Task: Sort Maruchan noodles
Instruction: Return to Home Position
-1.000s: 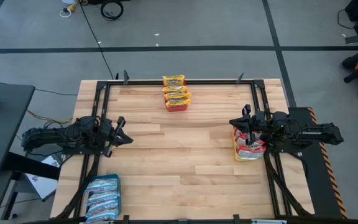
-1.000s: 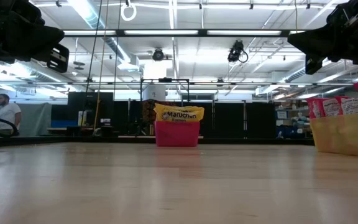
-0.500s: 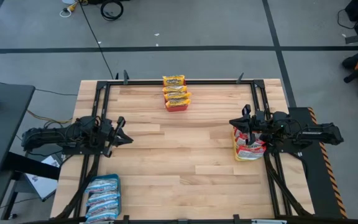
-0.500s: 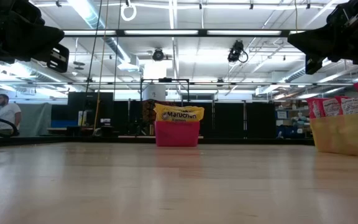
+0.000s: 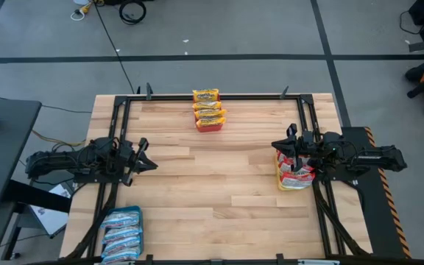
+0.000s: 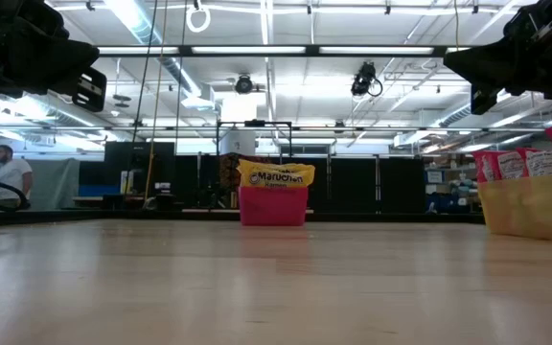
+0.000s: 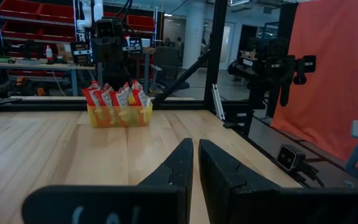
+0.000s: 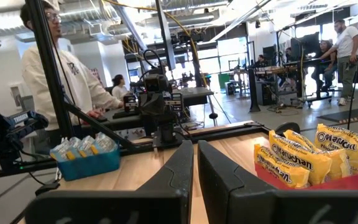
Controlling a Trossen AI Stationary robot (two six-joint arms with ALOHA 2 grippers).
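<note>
While both arms hang at opposite sides of the bench (image 5: 219, 184), I read the high view first: the Maruchan noodles (image 5: 207, 107) sit in three groups. Four yellow-orange packets (image 5: 209, 116) line up at the middle of the far edge. Four blue packets (image 5: 121, 234) sit at the near left corner. The red packets (image 5: 294, 175) lie at the right side, partly hidden under the right pincer (image 5: 277, 145), so I cannot count them here. The left pincer (image 5: 150, 162) is over bare wood, well apart from every group.

From the low view, a red tray (image 6: 273, 206) holds the yellow-orange ones upright, and a yellow tray (image 6: 530, 206) holds the red ones; at least three red tops show.

Through the left wrist view, that arm's fingers (image 7: 178, 165) nearly meet, a narrow slit with nothing in it. Across the bench I make out four or five red tops and cannot settle which.

Through the right wrist view, that arm's pincer is just as narrow and empty, and a blue tray (image 8: 89, 167) holds the blue packets on end.

I judge these packets light, with slick, crinkly wrap over a brittle block. I would pinch gently across the firm middle, not the loose sealed ends.
</note>
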